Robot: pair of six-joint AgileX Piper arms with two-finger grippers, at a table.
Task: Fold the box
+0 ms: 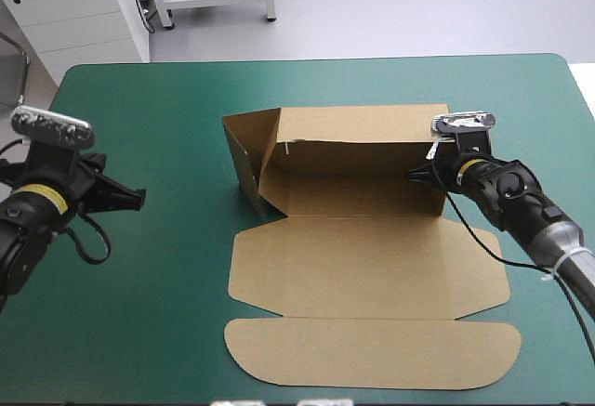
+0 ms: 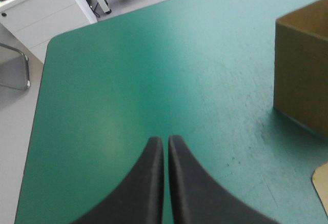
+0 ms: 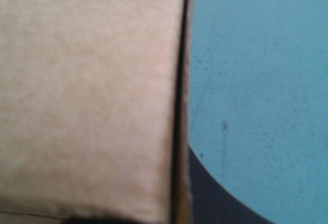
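Black fingers, left gripper [image 2: 165,140]: pressed together tip to tip, holding nothing, over bare teal-green cover [image 1: 139,332] near the table's left side, well apart from the box [image 1: 363,157].
Black fingers, right gripper [image 1: 418,175]: all but closed on the box's right end wall, with the board between them; one finger [image 3: 215,198] shows on the cover's side.
Box, place: middle of the table.
Box, look: brown board; back and end walls raised, left end wall leaning outward; lid [image 1: 367,267] flat toward the near edge, ending in a rounded flap [image 1: 372,355].
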